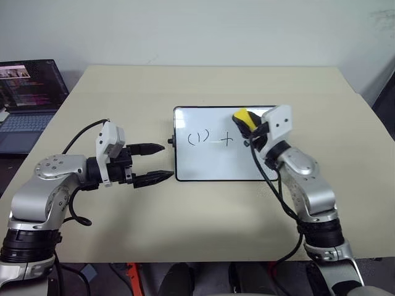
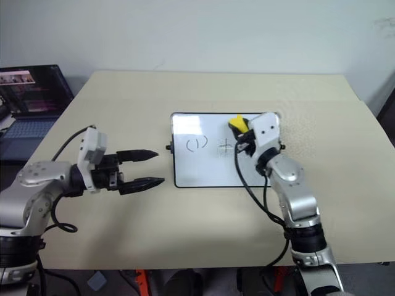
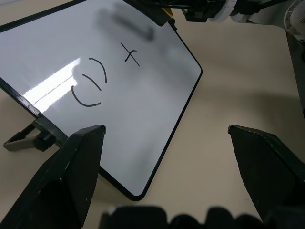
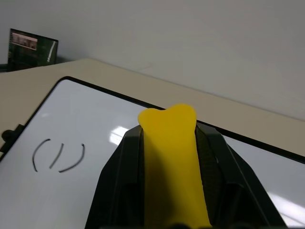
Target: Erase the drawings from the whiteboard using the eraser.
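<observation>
Partly done, by the look of it: the whiteboard (image 1: 216,169) stands propped up in the middle of the tan table (image 1: 203,86), and the drawings (image 1: 210,139) left on it read as "(1)" and a plus sign, with bare white over the rest of the surface. From the right eye view the plus looks a little smeared, though that is hard to be sure of. So I judge that the marks toward the board's left half are what is left to wipe. The eraser (image 1: 242,117) is clamped between the fingers of the right gripper (image 1: 249,127), its yellow body sticking out past the tips, held over the board's upper right part close to the plus; whether it touches the surface I cannot tell. That arm reaches in from the right, forearm angled toward the board. The left gripper (image 1: 154,163) is held just off the board's left edge, near the knob (image 1: 170,141), jaws apart and empty, pointing at the board roughly level above the table. A laptop (image 1: 28,98) sits well apart at the far left.
</observation>
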{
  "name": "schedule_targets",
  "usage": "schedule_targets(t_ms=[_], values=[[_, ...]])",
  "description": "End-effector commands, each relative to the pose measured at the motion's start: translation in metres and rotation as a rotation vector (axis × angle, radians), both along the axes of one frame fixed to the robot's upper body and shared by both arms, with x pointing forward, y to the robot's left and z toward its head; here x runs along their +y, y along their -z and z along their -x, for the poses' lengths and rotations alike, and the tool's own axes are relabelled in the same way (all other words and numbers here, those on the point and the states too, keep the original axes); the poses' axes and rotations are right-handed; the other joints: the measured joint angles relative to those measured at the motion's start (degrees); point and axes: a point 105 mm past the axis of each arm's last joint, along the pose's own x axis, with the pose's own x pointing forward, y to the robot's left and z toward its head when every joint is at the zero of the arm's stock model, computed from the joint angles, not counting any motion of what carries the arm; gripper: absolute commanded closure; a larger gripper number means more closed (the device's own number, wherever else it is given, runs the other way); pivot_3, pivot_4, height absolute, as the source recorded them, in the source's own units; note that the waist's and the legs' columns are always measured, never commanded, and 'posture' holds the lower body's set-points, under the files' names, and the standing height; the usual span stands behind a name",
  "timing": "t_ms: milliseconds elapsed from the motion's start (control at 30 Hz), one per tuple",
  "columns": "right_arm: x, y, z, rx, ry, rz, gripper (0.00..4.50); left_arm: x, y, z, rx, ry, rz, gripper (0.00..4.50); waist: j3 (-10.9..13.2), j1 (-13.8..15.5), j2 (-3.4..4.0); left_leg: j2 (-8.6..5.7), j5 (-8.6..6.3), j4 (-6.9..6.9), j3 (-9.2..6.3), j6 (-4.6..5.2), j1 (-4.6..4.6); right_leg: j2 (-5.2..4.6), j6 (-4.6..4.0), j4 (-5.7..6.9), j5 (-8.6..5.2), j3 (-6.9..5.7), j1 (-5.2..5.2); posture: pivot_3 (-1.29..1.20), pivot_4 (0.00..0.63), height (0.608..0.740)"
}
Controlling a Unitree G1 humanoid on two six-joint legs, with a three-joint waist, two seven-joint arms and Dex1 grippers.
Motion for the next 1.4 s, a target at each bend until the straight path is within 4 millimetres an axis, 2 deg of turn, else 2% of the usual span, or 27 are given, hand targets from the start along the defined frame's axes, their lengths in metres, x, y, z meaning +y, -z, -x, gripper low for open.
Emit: schedule_targets(t_ms=[33, 500, 633, 900, 1200, 1400], values=[[0.012, -0.016, -0.001, -0.079, -0.036, -0.007, 3.32, 0.004, -0.013, 0.0, -0.064, -0.01, -0.017, 0.0, 0.0, 0.0, 0.0, 0.0, 0.0, 0.0, 0.0, 0.0, 0.0, 0.0, 0.0, 0.0, 0.0, 0.0, 0.0, 0.0, 0.15, 0.74], [0.003, -0.005, -0.021, -0.066, 0.015, 0.039, 3.32, 0.004, -0.014, 0.003, -0.07, -0.026, -0.011, 0.0, 0.01, -0.01, 0.01, 0.01, 0.0, 0.0, 0.0, 0.0, 0.0, 0.0, 0.0, 0.02, 0.0, 0.0, -0.02, 0.0, 0.15, 0.74], [-0.001, 0.006, -0.025, -0.041, 0.05, 0.094, 3.32, 0.004, -0.014, 0.001, -0.072, -0.025, -0.012, 0.0, 0.01, -0.01, 0.01, 0.01, 0.0, 0.0, 0.0, 0.0, 0.0, 0.0, 0.0, 0.02, 0.0, 0.0, -0.02, 0.0, 0.15, 0.74], [-0.008, 0.015, -0.021, -0.032, 0.066, 0.123, 3.32, 0.004, -0.016, 0.002, -0.076, -0.025, -0.013, 0.0, 0.01, 0.0, 0.01, 0.01, 0.0, 0.0, 0.0, 0.0, 0.0, 0.0, 0.0, 0.03, 0.0, 0.01, -0.02, 0.0, 0.15, 0.74], [-0.005, 0.044, -0.015, 0.026, 0.023, 0.158, 3.32, 0.012, -0.018, 0.005, -0.077, -0.053, -0.027, 0.0, 0.0, -0.03, 0.0, 0.01, 0.0, 0.01, 0.01, 0.0, 0.02, 0.0, 0.0, 0.03, 0.0, 0.02, 0.0, 0.0, 0.15, 0.74], [-0.009, 0.082, -0.012, 0.056, -0.028, 0.276, 3.32, 0.012, -0.018, 0.007, -0.076, -0.064, -0.026, 0.0, -0.04, -0.06, -0.06, 0.01, 0.0, 0.02, 0.02, 0.0, 0.13, 0.01, 0.0, 0.05, 0.01, 0.01, 0.09, 0.0, 0.15, 0.74]])
